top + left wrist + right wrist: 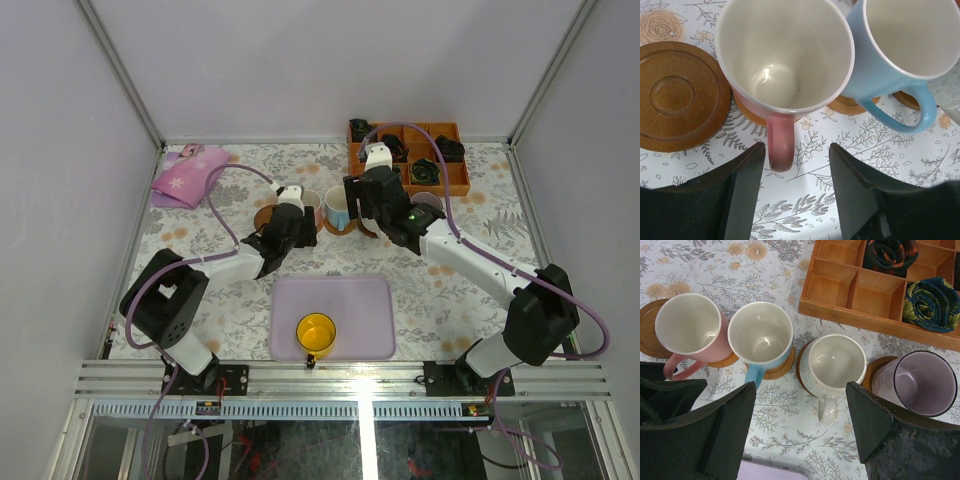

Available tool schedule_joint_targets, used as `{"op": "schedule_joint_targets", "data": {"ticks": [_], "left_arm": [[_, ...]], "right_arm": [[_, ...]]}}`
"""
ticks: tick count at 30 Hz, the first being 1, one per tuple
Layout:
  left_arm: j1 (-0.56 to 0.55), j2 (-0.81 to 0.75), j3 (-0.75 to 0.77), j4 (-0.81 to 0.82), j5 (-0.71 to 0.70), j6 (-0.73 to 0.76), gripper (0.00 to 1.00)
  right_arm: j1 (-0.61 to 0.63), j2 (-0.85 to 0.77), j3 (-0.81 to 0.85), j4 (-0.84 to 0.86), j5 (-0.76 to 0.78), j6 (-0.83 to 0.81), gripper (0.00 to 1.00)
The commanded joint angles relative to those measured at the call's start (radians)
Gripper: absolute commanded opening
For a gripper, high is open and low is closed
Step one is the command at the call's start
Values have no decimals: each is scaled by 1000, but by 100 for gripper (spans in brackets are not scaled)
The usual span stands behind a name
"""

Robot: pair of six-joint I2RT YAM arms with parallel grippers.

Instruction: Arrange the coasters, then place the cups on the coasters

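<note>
On the flower-patterned table (440, 300), the lavender tray (365, 300) at the near edge holds the yellow cup (316, 331), well apart from the row farther back, which runs in front of the orange compartment box (875, 322). In that row the pink-handled cup (785, 55), the light blue cup (910, 45), the cream-white cup (836, 362) and the purple cup (922, 382) each stand upright on a coaster. One empty coaster (677, 95) lies just beside the pink-handled cup at the left end. The left gripper (797, 150) has its jaws parted on either side of the pink handle, apparently touching nothing, so it looks to be letting that cup go. The right gripper (801, 386) hangs wide open near the cream-white cup's handle and holds nothing. To finish the release well, the left arm should draw straight back along the line of the handle and rise only once it is clear, so that neither finger hooks the handle and drags the cup off its disc or knocks the blue one. The yellow cup then belongs on the bare coaster.
</note>
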State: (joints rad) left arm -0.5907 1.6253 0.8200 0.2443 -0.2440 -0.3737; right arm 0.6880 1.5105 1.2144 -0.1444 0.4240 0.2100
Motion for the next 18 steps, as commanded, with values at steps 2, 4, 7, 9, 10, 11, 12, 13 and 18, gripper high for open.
{"op": "schedule_joint_targets", "data": {"ticks": [2, 4, 7, 9, 10, 11, 12, 13, 18], "left_arm": [[-13, -33, 11, 13, 13, -4, 57], [-15, -36, 13, 14, 18, -1, 58], [-18, -37, 18, 12, 23, 0, 59], [-18, -35, 19, 11, 29, -2, 60], [-19, -35, 19, 11, 33, -1, 60], [-20, -35, 19, 11, 35, -1, 61], [-21, -34, 19, 10, 34, 0, 61], [-22, -35, 20, 9, 35, -1, 61], [-31, -32, 24, 5, 40, 4, 61]], "right_arm": [[-7, -25, 21, 25, -4, 10, 80], [-7, -27, 21, 26, -6, 12, 80], [-7, -29, 18, 27, -7, 14, 80], [-8, -30, 16, 28, -8, 16, 80], [-7, -30, 15, 27, -8, 14, 80], [-7, -30, 15, 28, -8, 16, 80], [-7, -29, 15, 28, -8, 16, 80], [-7, -29, 14, 26, -10, 16, 80], [-7, -29, 13, 29, -15, 19, 80]]}}
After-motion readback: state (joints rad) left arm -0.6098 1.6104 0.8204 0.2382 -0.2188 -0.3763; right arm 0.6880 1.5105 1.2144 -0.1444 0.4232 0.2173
